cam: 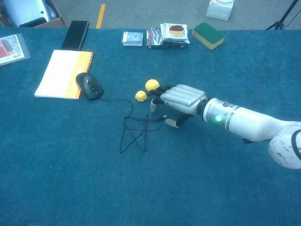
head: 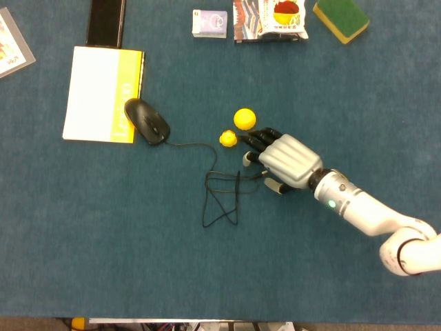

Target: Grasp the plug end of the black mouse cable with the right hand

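Observation:
A black mouse lies beside a yellow notebook, and its thin black cable runs right into loose loops on the blue table. The plug end points right from the loops. My right hand hovers palm-down right over it, fingers spread. Its fingertips sit on the far side of the plug and its thumb on the near side. In the head view the plug shows beside the palm's edge. In the chest view my right hand holds nothing. My left hand is in neither view.
Two yellow balls lie just beyond the fingertips. A yellow notebook and a black case are at the far left. A small box, a snack packet and a sponge line the far edge.

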